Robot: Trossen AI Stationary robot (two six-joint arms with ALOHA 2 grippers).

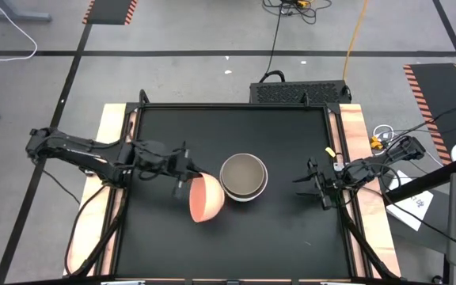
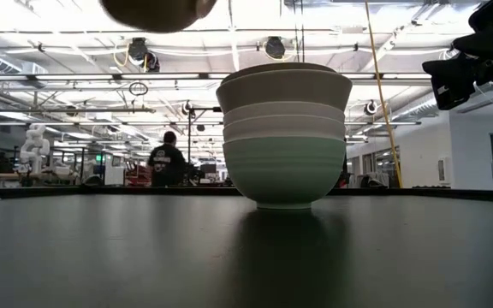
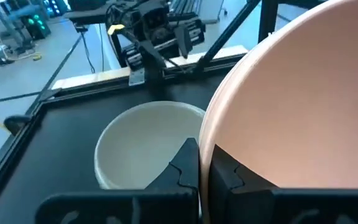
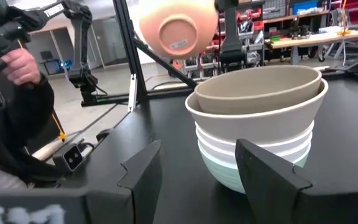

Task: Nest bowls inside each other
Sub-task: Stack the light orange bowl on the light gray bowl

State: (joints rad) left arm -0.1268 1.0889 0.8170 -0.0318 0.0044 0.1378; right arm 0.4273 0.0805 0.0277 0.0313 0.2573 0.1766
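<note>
A peach-orange bowl [image 1: 207,198] is in my left gripper [image 1: 187,180], left of the stack and lifted; the right wrist view shows the peach-orange bowl [image 4: 178,28] by its underside. Several bowls stand nested at the table's middle as a stack [image 1: 244,176]: mint green [image 2: 285,175] at the bottom on the table, white ones above, a beige one [image 4: 257,84] on top. My right gripper [image 1: 319,186] waits open to the right of the stack [image 4: 257,124], its fingers level with it and apart from it. My left gripper [image 3: 204,155] pinches the peach-orange bowl's rim [image 3: 209,134], one finger [image 3: 229,177] inside the bowl and one finger [image 3: 188,165] outside. It comes about level from the table's left. The bowl is lifted clear of the table and tipped on its edge, its underside toward the right arm.
The black table top [image 1: 291,237] has wooden side strips [image 1: 109,134] and a raised frame around it. A person [image 4: 17,93] is beyond the table's left side in the right wrist view. Another person [image 2: 168,162] stands far off in the room behind.
</note>
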